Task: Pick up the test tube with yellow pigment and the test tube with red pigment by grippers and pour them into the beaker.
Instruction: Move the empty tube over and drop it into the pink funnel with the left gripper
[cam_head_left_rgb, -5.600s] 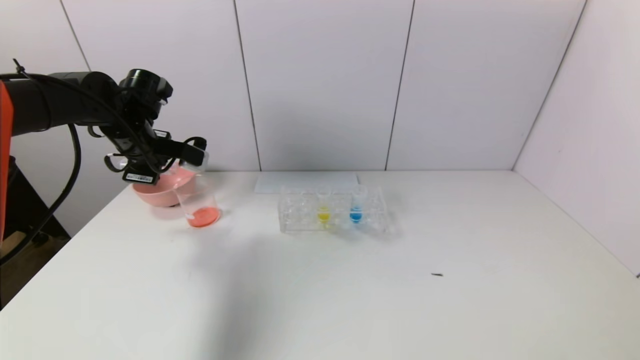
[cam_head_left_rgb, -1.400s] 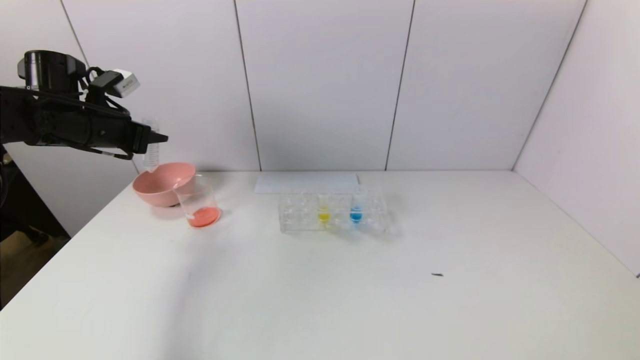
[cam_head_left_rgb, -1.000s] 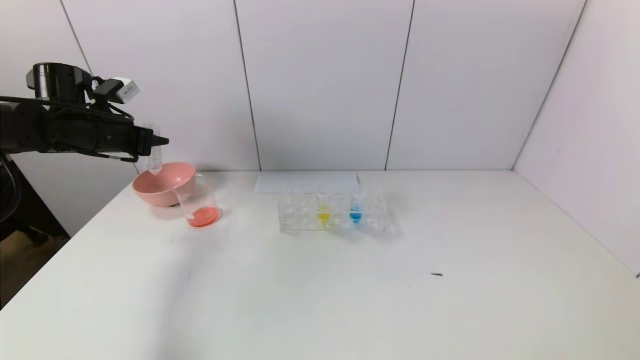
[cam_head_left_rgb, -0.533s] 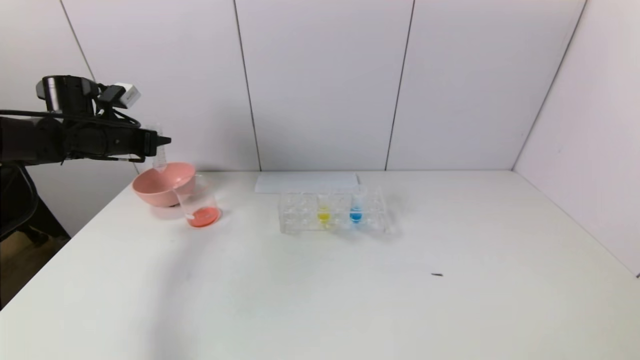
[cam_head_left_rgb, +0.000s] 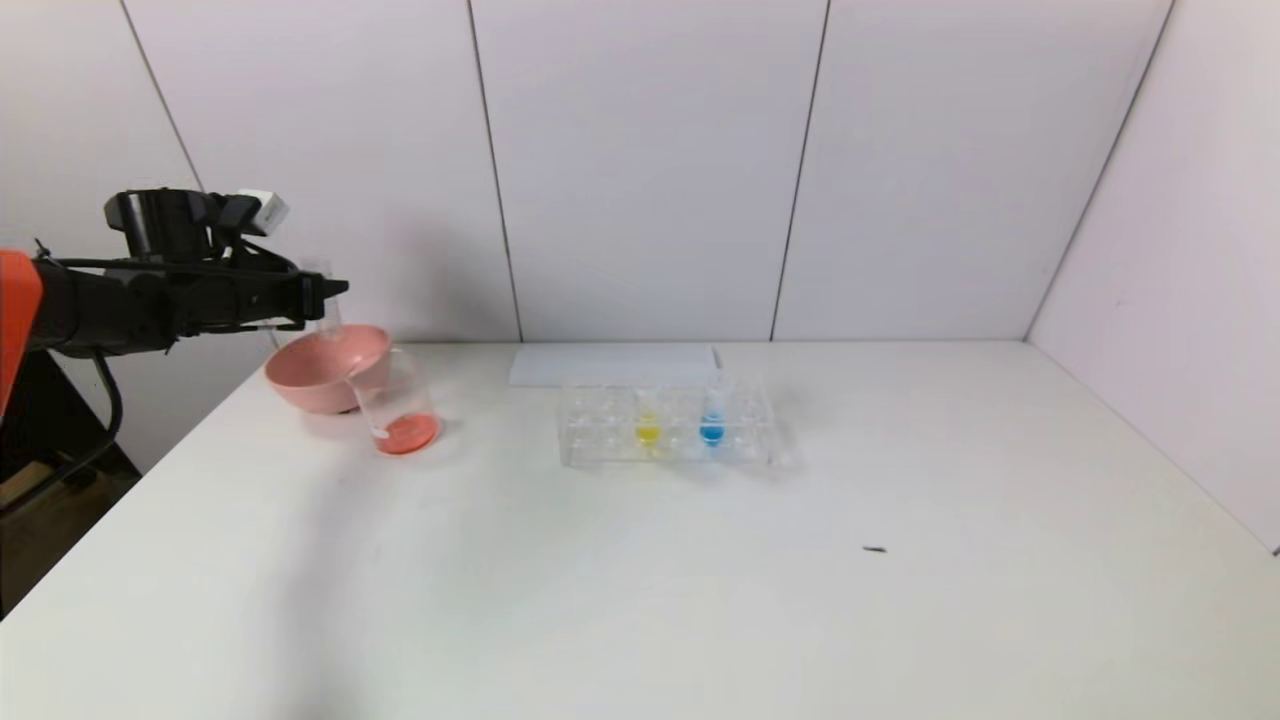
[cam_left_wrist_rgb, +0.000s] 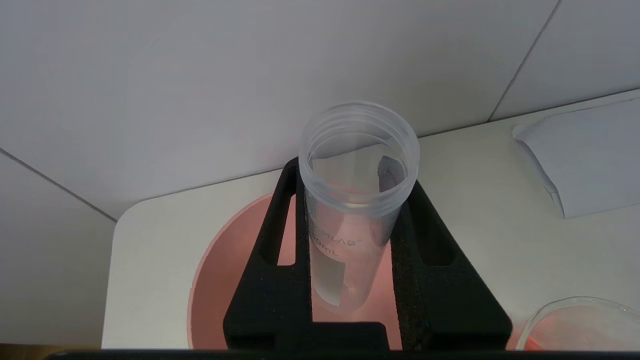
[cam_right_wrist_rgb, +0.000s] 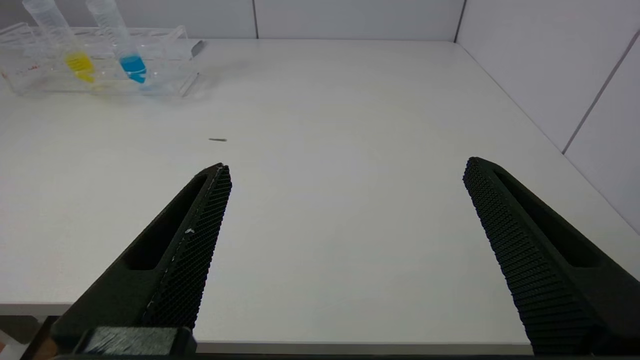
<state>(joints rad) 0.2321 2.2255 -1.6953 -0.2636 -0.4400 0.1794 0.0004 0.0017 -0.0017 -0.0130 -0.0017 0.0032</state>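
Note:
My left gripper (cam_head_left_rgb: 330, 288) hovers over the pink bowl (cam_head_left_rgb: 300, 385) at the table's far left and is shut on a clear, empty test tube (cam_left_wrist_rgb: 350, 235). The tube stands upright, its open mouth up and its round tip above the bowl's inside (cam_left_wrist_rgb: 220, 280). No red liquid shows in it. Beside the bowl stands the beaker (cam_head_left_rgb: 405, 420) with red-orange liquid at its bottom. The test tube with yellow pigment (cam_head_left_rgb: 648, 425) stands in the clear rack (cam_head_left_rgb: 590, 435) at mid-table. My right gripper (cam_right_wrist_rgb: 346, 165) stands open and empty over the table's near right edge, outside the head view.
A tube with blue liquid (cam_head_left_rgb: 712, 425) stands in the rack next to the yellow one. A white sheet (cam_head_left_rgb: 610, 365) lies behind the rack by the wall. A small dark speck (cam_head_left_rgb: 875, 549) lies on the table right of centre.
The left gripper, earlier tipping the tube over the beaker, has shifted sideways, bringing the upright tube over the bowl. Nothing else has moved.

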